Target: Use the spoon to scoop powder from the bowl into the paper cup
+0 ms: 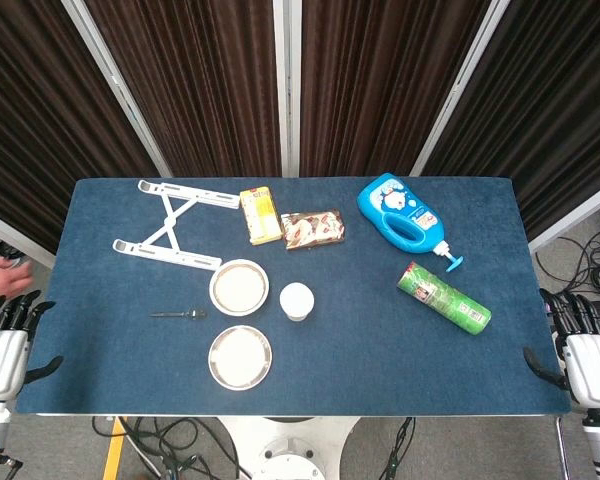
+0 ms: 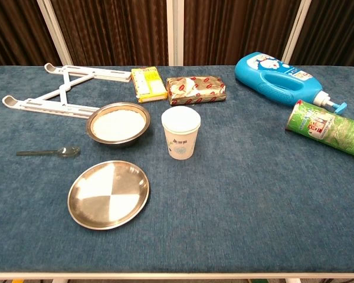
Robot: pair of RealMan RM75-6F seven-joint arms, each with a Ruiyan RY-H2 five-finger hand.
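A small dark spoon [image 1: 180,314] [image 2: 48,152] lies flat on the blue table left of the bowl, its scoop end pointing right. The metal bowl [image 1: 239,287] [image 2: 117,124] holds white powder. A white paper cup [image 1: 296,301] [image 2: 180,132] stands upright just right of the bowl. My left hand [image 1: 8,345] rests off the table's left edge, fingers spread, holding nothing. Off the right edge my right hand [image 1: 580,345] likewise holds nothing, fingers apart. Neither hand shows in the chest view.
An empty metal plate [image 1: 240,357] [image 2: 108,194] sits in front of the bowl. A white folding stand [image 1: 172,225] lies at the back left, a yellow box [image 1: 261,214] and a snack pack [image 1: 313,229] at the back centre, a blue detergent bottle [image 1: 402,218] and a green can [image 1: 443,296] on the right. A person's hand [image 1: 0,278] shows at far left.
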